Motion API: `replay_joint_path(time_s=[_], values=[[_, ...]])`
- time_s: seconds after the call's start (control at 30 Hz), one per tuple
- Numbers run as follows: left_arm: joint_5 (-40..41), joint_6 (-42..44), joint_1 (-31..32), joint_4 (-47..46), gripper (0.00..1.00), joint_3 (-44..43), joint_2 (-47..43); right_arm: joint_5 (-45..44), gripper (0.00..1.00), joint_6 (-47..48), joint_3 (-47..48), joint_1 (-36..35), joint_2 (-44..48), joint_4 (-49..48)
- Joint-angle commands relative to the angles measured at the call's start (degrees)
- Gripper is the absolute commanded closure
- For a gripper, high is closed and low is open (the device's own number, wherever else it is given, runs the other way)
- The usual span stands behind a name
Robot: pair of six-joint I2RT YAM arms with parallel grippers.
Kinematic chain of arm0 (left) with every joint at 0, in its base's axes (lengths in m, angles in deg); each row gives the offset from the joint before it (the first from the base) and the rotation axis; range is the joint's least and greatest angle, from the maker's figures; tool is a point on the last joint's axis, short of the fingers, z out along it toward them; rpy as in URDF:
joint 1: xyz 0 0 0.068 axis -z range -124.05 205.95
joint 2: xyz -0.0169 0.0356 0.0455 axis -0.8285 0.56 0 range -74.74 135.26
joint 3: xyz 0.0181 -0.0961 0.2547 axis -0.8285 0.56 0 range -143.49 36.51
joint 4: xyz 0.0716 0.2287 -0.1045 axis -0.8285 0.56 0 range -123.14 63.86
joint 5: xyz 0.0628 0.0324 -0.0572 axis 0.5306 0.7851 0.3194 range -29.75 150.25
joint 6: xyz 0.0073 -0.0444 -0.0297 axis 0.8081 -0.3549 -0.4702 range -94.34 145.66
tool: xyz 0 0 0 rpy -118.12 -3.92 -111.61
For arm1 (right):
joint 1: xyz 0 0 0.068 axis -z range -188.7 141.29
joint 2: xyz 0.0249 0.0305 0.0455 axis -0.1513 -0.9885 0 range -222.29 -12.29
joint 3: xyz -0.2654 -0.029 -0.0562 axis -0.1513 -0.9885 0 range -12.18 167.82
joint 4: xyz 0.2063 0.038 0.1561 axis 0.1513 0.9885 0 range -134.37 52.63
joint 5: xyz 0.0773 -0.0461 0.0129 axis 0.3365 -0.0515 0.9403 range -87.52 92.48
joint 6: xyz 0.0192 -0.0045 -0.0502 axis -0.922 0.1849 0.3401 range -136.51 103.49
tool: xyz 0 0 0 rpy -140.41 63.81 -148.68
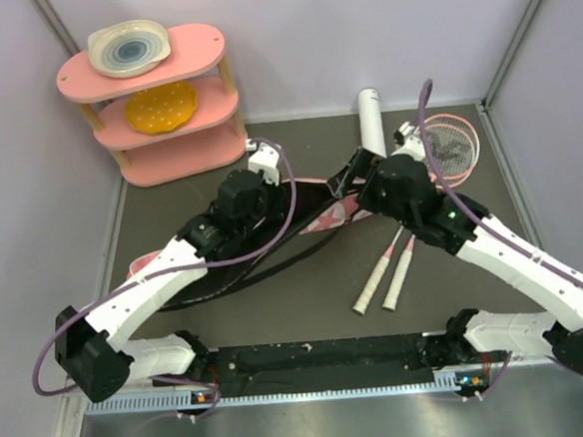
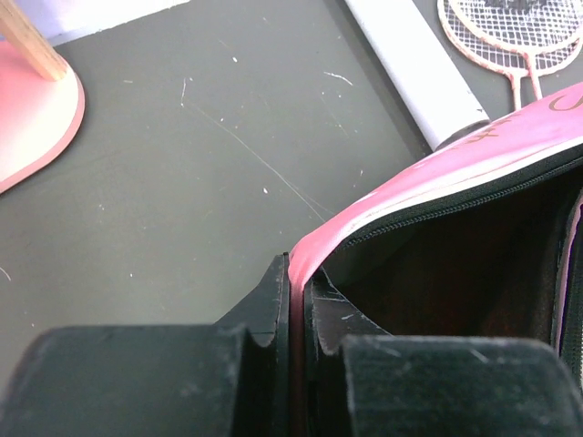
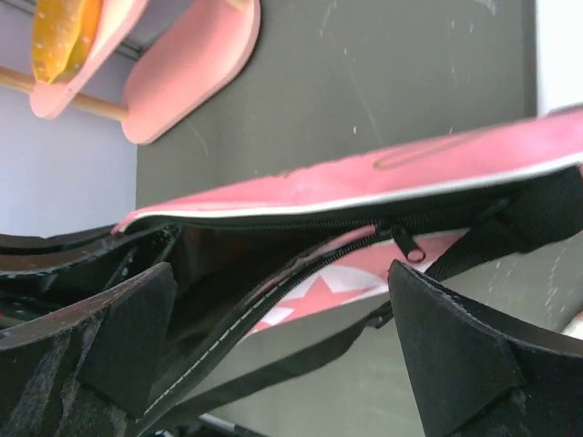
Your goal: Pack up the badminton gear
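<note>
The long pink racket bag [image 1: 316, 217] lies mid-table with its zipper undone and its dark inside showing [image 3: 237, 273]. My left gripper [image 2: 296, 300] is shut on the bag's upper pink edge [image 2: 455, 159] and holds it up off the table. At the bag's right end my right gripper [image 3: 282, 337] stands open, nothing between its fingers, and the zipper pull [image 3: 410, 248] hangs just beyond them. Two pink-framed rackets [image 1: 452, 147] lie to the right, white handles [image 1: 386, 277] toward me. The white tube [image 1: 370, 121] lies at the back. No shuttlecock shows.
A pink three-tier shelf [image 1: 159, 118] with plates stands at the back left corner; its base shows in the left wrist view [image 2: 36, 118]. Black bag straps [image 1: 246, 277] trail over the dark table toward the front. Walls close in on the back and both sides.
</note>
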Motion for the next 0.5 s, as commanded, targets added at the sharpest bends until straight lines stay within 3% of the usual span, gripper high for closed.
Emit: replay_joint_path(time_s=[0.0,0.1,0.23,0.47], values=[[2.6,-2.0,-0.2,-9.6,1.00,0.4,-4.1,-3.1,0.01,-13.4,0.1,-3.6,-1.3,-0.1],[1.1,-2.1,-0.1,-9.8,1.00,0.9,-5.2,-5.2,0.04,-18.5,-1.6,-5.2,-2.6,-0.1],[-0.6,-2.3,-0.2,-10.0,1.00,1.2,-5.9,-8.0,0.23,-23.2,-3.5,-5.8,-3.7,0.0],[-6.7,-3.3,-0.1,-13.0,1.00,3.2,-7.9,-11.7,0.30,-24.8,-2.2,-5.8,-6.4,0.1]])
